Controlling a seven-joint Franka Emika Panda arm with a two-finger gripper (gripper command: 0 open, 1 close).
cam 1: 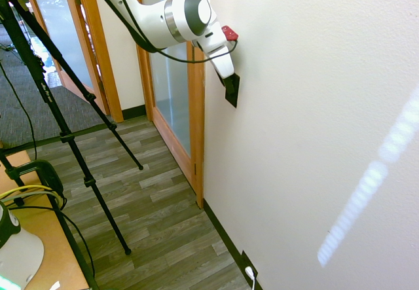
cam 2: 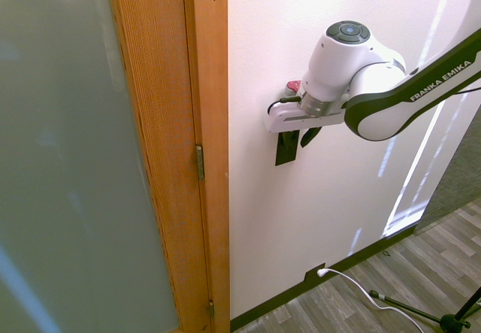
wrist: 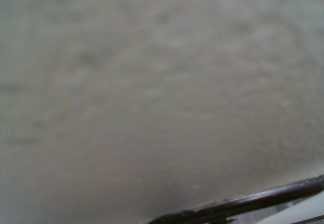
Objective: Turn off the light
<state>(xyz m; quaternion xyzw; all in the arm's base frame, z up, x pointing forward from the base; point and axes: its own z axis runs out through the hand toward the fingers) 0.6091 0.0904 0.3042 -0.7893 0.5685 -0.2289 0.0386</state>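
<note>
The light switch [cam 1: 232, 91] is a small black upright plate on the white wall, just right of the wooden door frame; it also shows in the second exterior view [cam 2: 286, 149]. No lamp is in view. My gripper [cam 1: 228, 79] is pressed up against the wall at the plate's upper edge, with the white hand covering the top of the plate [cam 2: 297, 133]. A red camera sits on the hand next to the wall. The wrist view gives mostly blurred pale wall from very close.
A wooden door frame [cam 2: 207, 137] with a frosted glass door [cam 1: 171, 80] stands close beside the switch. Low on the baseboard is a black outlet plate with a white plug [cam 1: 249, 270]. A pale dotted streak of light [cam 1: 370, 179] crosses the wall. Wood-plank floor [cam 1: 163, 218] lies below.
</note>
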